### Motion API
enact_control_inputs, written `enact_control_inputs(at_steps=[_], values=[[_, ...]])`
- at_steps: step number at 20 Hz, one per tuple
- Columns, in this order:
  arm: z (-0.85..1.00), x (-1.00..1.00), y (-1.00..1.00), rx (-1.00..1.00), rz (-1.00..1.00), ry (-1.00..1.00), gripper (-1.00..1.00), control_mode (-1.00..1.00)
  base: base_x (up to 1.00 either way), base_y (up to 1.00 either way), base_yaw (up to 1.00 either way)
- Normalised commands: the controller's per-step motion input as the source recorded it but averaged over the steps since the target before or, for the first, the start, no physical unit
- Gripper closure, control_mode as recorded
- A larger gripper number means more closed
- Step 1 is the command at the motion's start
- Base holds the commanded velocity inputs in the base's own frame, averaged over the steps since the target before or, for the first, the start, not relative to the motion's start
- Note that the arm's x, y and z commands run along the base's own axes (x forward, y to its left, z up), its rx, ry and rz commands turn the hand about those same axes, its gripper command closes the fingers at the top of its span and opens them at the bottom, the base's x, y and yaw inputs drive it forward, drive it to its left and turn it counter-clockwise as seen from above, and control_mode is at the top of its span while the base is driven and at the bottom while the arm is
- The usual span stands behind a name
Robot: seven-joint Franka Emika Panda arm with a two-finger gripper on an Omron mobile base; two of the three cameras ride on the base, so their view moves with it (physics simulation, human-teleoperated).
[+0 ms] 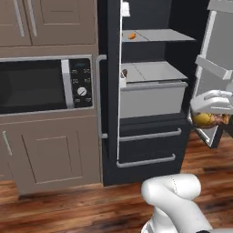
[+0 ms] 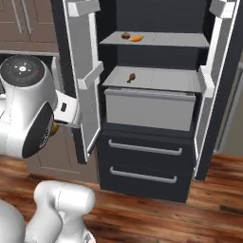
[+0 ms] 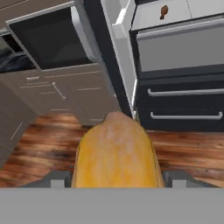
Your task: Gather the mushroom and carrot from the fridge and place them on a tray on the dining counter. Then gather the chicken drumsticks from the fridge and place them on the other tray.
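Already a chicken drumstick (image 3: 116, 153) sits clamped between the gripper's (image 3: 117, 177) two fingers, its golden, glossy body filling the low centre of the hand view, pale narrow end pointing away. In the left base view the same piece (image 1: 205, 119) hangs under the white hand, just in front of the fridge's (image 1: 150, 150) open right door, clear of the shelves.

Handling, as a guess: stiff, moderately weighty, slick skin, rounded; likely to pivot if pinched near the bone. Hold looks to be across the thick part, the safer place.

Outward: second drumstick (image 2: 131, 77) lies on the middle shelf above the grey drawer front. Carrot (image 2: 136, 38) and mushroom (image 2: 125, 35) rest side by side on the upper shelf, close together; not yet collected. Both fridge doors stand open.

Left of the fridge: black microwave (image 1: 43, 84) set in taupe cabinetry. Wood floor (image 1: 91, 205) below.
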Motion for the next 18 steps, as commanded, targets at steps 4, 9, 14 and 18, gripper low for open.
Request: enact_control_inputs(at_steps=[4,9,14,18], values=[[0.00,0.00,0.00,0.00,0.00,0.00,1.00,1.00,-0.73,0.76,0.23],[0.00,0.00,0.00,0.00,0.00,0.00,1.00,1.00,-0.56,0.77,0.30],[0.00,0.00,0.00,0.00,0.00,0.00,1.00,1.00,-0.41,0.86,0.32],[0.00,0.00,0.00,0.00,0.00,0.00,1.00,1.00,-0.28,0.95,0.32]])
